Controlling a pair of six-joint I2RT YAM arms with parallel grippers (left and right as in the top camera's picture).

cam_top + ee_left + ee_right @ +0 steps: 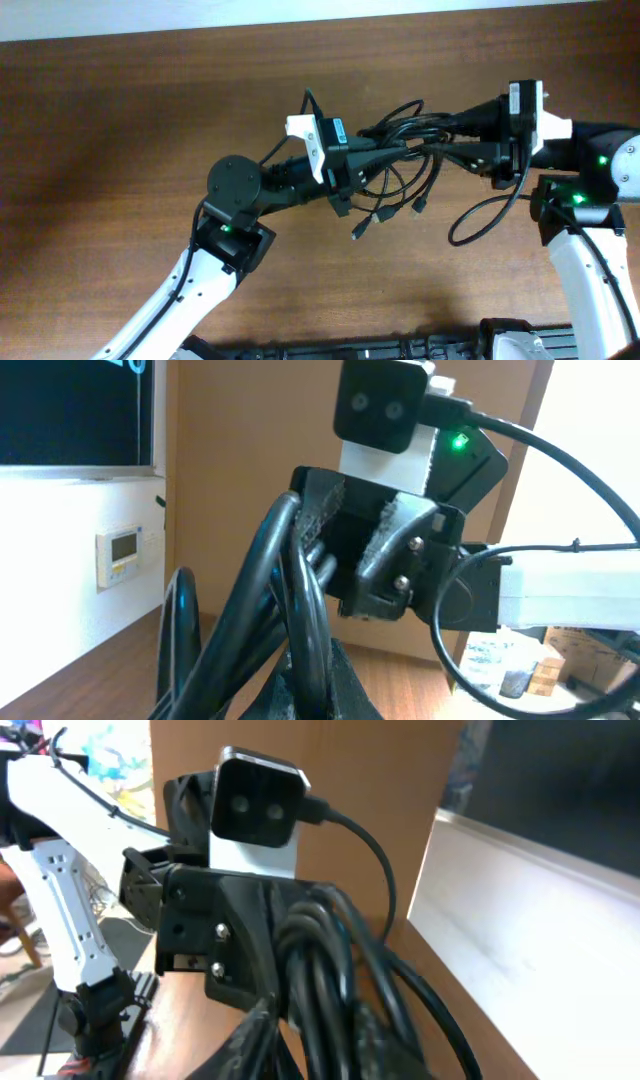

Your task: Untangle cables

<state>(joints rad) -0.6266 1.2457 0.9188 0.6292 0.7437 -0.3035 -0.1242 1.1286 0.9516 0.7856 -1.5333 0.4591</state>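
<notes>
The cables (405,135) are a bundle of thin black cords stretched between my two grippers above the brown table. Several ends with small plugs hang down below the bundle (380,205). My left gripper (385,150) is shut on the left part of the bundle; in the left wrist view the cords (290,590) run up from between its fingers (315,695). My right gripper (455,140) is closing on the right part; in the right wrist view the cords (330,980) pass between its fingers (320,1050).
The brown wooden table (120,130) spreads all round. A loop of the right arm's own thicker wire (485,215) hangs below the right wrist. The arm bases stand at the table's front edge (230,245) (580,200).
</notes>
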